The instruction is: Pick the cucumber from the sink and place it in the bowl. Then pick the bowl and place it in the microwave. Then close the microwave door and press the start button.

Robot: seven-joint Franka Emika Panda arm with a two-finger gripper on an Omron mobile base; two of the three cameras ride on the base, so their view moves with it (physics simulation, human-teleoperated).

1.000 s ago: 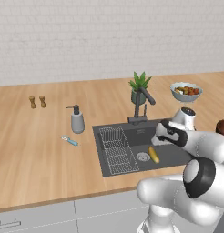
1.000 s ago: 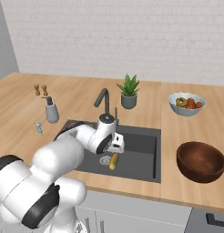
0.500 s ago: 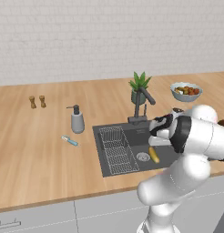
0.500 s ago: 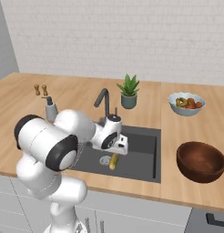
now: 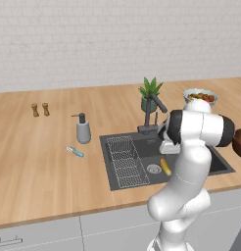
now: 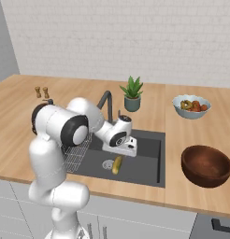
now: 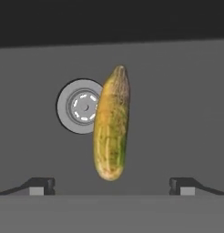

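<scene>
The wooden counter [image 5: 44, 157] runs the full width of the scene under a white tiled wall [image 5: 93, 39]. Set into it toward the right is the dark grey sink [image 6: 145, 163], with a wire rack [image 5: 123, 159] in its left part, a round drain [image 7: 83, 106] on its floor and a dark tap [image 6: 106, 100] at its far edge.

The white arm [image 5: 191, 147] bends over the sink from the near side, its hand hanging low above the basin.

The brown bowl [image 6: 206, 165] sits on the counter just right of the sink, upright. Farther back and right is a pale fruit bowl [image 6: 191, 106]. A potted plant [image 6: 132, 94] stands beyond the sink, just right of the tap.

Left of the sink are a grey soap dispenser [image 5: 83, 130] and, nearer, a small blue-handled tool [image 5: 74, 151] lying flat. Two small shakers [image 5: 39, 109] stand far back on the left.

The gripper [image 7: 111, 185] hovers over the sink floor with its fingers [image 7: 38, 185] spread wide apart, touching nothing.

The cucumber [image 7: 112, 123] lies flat on the sink floor just beside the drain, its edge overlapping the drain's rim in the hand view. It sits between the two fingertips' lines, below the hand, and is not gripped.
</scene>
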